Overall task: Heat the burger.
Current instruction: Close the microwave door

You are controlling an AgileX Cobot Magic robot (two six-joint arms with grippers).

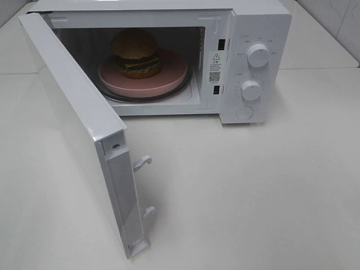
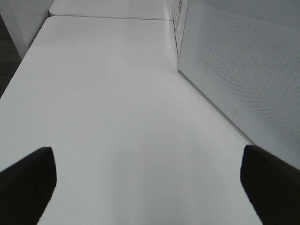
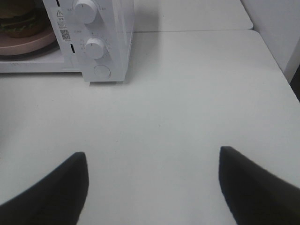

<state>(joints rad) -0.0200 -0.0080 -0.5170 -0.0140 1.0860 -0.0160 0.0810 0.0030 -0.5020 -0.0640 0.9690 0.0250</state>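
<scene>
Well, the left gripper (image 2: 147,159) stands spread as wide as it goes, with nothing between its jaws. It hovers over bare table (image 2: 117,93), just off the outer face of the microwave's swung-open door (image 2: 243,70). The right gripper (image 3: 152,154) is parted wide too and grips nothing. It hangs above the table out in front of the microwave (image 3: 108,28), on the control-panel side and well apart from the casing. Neither one touches the microwave. On that panel sit two white dials (image 1: 258,54), one above the other, with a round button below them. The door hangs fully open on the side opposite the panel. Inside the microwave the burger (image 1: 135,53) sits upright on a pinkish plate (image 1: 169,76), which rests on the glass turntable (image 1: 188,84).
</scene>
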